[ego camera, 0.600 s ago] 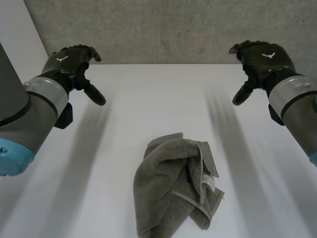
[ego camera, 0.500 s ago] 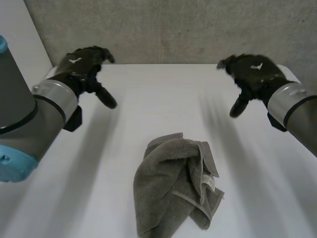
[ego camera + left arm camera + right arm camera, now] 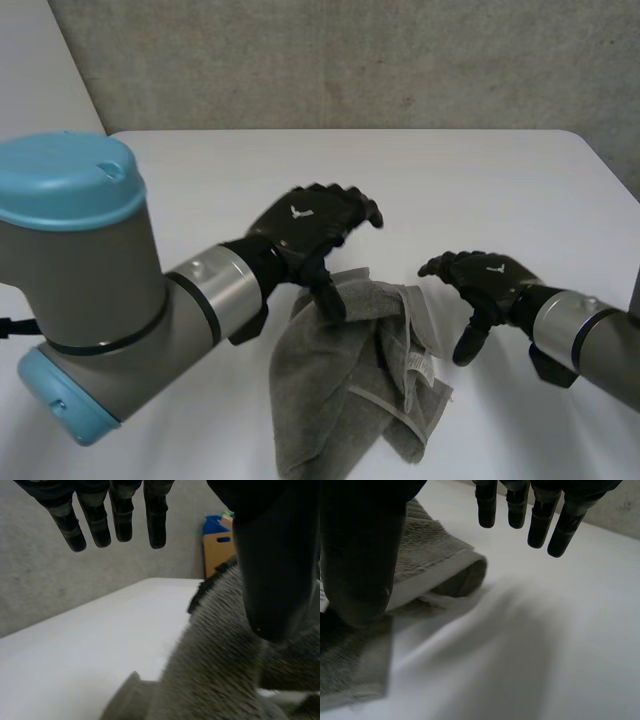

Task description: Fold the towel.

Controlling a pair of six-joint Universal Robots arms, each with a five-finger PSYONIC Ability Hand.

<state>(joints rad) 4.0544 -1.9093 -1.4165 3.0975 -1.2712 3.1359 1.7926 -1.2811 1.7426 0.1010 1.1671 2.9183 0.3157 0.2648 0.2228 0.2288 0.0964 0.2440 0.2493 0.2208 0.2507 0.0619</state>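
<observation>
Two hands hang low by the crumpled grey towel (image 3: 340, 390), which lies near the middle of the white table's (image 3: 480, 180) near side. The left hand (image 3: 310, 225) is over the towel's far left edge, and the right hand (image 3: 485, 280) is just beside its right edge. Both hands' fingers are spread and relaxed, gripping nothing.

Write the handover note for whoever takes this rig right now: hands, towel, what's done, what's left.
Left hand: open, over the towel's far left part, thumb pointing down at it; I cannot tell whether it touches.
Right hand: open, beside the towel's right edge, holding nothing.
Towel: a crumpled heap on the near middle of the table.
Done: nothing gripped, no fold made.
Left: grasp the towel, spread it flat, then fold it.
</observation>
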